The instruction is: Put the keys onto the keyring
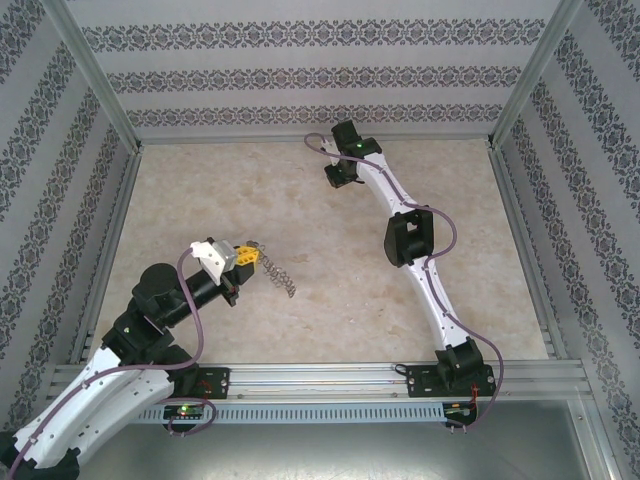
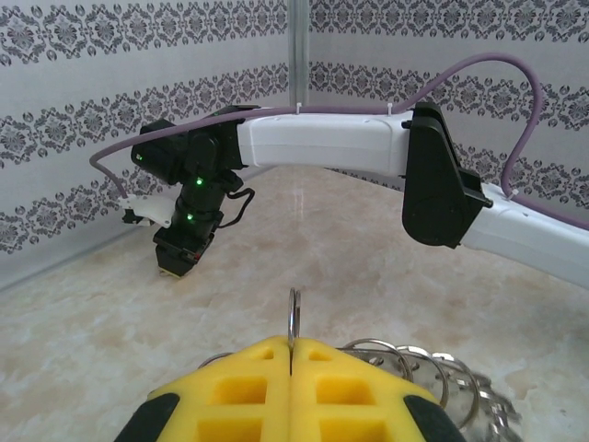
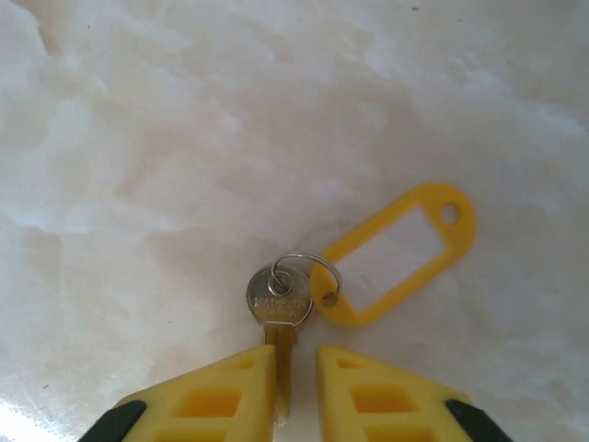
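Lying flat on the surface (image 3: 138,138), one key (image 3: 279,296) bore stamped lettering on its round head, too blurred to read. One small split ring (image 3: 301,256) passed through the head and joined it to one yellow tag (image 3: 391,258) with a pale window, which lay at 2 o'clock from the key. The right tool (image 3: 294,352) stood spread, with the key's blade between its fingers and close to the 9 o'clock one. Whether they touched could not be told. In the top view it was at 12 o'clock on the surface. The left tool (image 2: 291,348), at 9 o'clock there, was pressed together, pinching one upright ring of the keyring (image 2: 294,313). The keyring was a chain of linked grey rings trailing toward 4 o'clock, too overlapped to count.
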